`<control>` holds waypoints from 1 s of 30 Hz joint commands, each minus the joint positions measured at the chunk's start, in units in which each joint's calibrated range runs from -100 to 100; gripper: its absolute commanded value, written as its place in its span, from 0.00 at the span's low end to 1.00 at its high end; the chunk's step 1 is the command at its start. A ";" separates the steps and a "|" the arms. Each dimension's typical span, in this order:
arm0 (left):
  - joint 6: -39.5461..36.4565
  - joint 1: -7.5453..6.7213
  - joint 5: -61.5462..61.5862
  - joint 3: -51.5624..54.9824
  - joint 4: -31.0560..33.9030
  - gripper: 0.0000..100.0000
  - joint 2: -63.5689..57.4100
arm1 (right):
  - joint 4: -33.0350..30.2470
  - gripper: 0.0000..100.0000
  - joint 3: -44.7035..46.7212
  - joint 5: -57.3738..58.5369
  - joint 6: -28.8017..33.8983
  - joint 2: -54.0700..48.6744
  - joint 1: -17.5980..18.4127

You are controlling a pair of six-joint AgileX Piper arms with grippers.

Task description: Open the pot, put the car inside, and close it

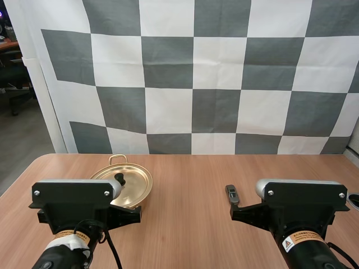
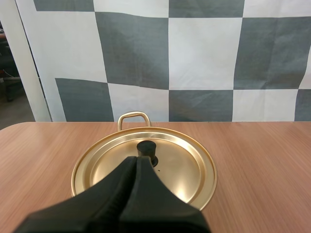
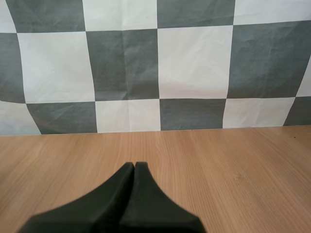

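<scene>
A brass-coloured pot [image 1: 136, 178] stands on the table's left half with its lid [image 2: 187, 167] on, a black knob [image 2: 146, 148] at the lid's centre and a loop handle [image 2: 133, 116] on the far side. My left gripper [image 2: 137, 158] is shut, its tips just short of the knob and slightly above the lid. A small dark toy car [image 1: 231, 194] lies on the wood right of centre, just left of my right arm. My right gripper [image 3: 134, 164] is shut on nothing and points over bare table toward the back edge.
The wooden table [image 1: 185, 224] runs wide between pot and car. Its left edge drops off beside the pot, and a round dark object [image 1: 354, 198] sits at the far right edge.
</scene>
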 commanded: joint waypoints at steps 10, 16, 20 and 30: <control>-0.04 0.02 0.02 0.00 -0.02 0.00 0.00 | 2.05 0.00 0.00 -0.03 -0.02 0.00 -0.06; -0.04 0.02 0.02 0.00 -0.02 0.00 0.00 | 5.73 0.00 0.00 -0.03 -0.02 0.00 -0.06; -0.04 0.02 0.02 0.00 -0.02 0.00 0.00 | 7.66 0.00 0.00 -0.03 -0.02 0.00 -0.06; 0.87 0.02 -32.21 0.00 13.67 0.00 0.00 | -30.23 0.00 0.00 -33.82 -0.02 0.00 -0.06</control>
